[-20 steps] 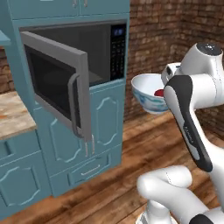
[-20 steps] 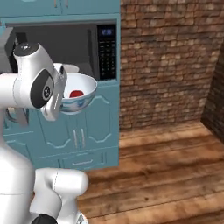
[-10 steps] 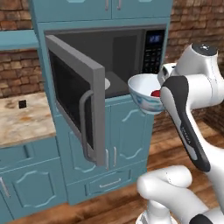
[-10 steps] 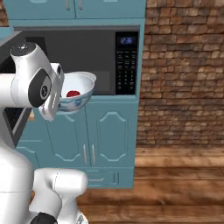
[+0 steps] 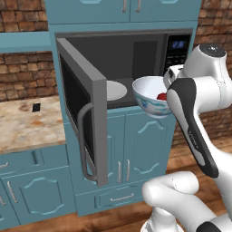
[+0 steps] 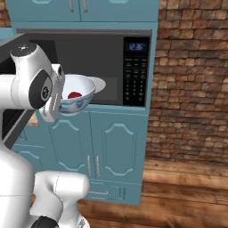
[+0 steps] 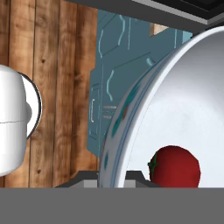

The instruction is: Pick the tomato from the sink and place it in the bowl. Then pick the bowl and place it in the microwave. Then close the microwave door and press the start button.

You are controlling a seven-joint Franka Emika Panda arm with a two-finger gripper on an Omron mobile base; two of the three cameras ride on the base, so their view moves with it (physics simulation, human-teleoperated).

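Observation:
My gripper (image 7: pixel 112 176) is shut on the rim of the pale blue-white bowl (image 5: pixel 149 96) and holds it in the air, just in front of the open microwave (image 5: pixel 136 56). The small red tomato (image 5: pixel 161 96) lies inside the bowl (image 7: pixel 179 105), near the gripped edge, and also shows as the tomato (image 6: pixel 74 95) and the tomato (image 7: pixel 175 168). The microwave door (image 5: pixel 86 104) stands swung wide to the left, its curved bar handle (image 5: pixel 82 141) facing me. The black control panel (image 6: pixel 134 73) is right of the cavity. The sink is out of view.
A white turntable plate (image 5: pixel 115 89) lies on the microwave floor behind the bowl. Teal cabinet doors (image 6: pixel 111 142) run below the microwave. A speckled beige counter (image 5: pixel 25 123) lies at the left, a brick wall (image 6: pixel 191 80) at the right, over wooden floor (image 6: pixel 178 196).
The whole picture has shifted: the base has driven, and the microwave now sits more central and head-on. The bowl with the tomato stays in my grip.

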